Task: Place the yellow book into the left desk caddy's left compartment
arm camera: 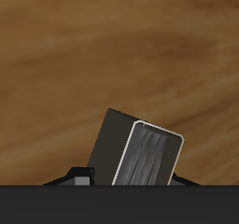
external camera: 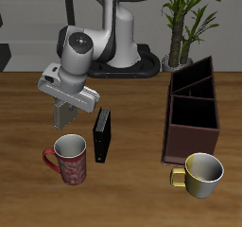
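My gripper hangs above the table, just behind the red mug, and is shut on the yellow book. In the wrist view the book sits tilted between the fingers, with its pale ridged edge facing the camera and a dark face beside it. In the exterior view the book shows as a pale block below the gripper. The left desk caddy is a long dark maroon box across the table from the gripper. Its wedge-shaped left compartment is at the caddy's far end, behind a slanted divider.
A black book stands upright close beside the gripper. A red mug stands just below and in front of it. A pale yellow mug stands in front of the caddy's near end. The robot base and a potted plant are at the back.
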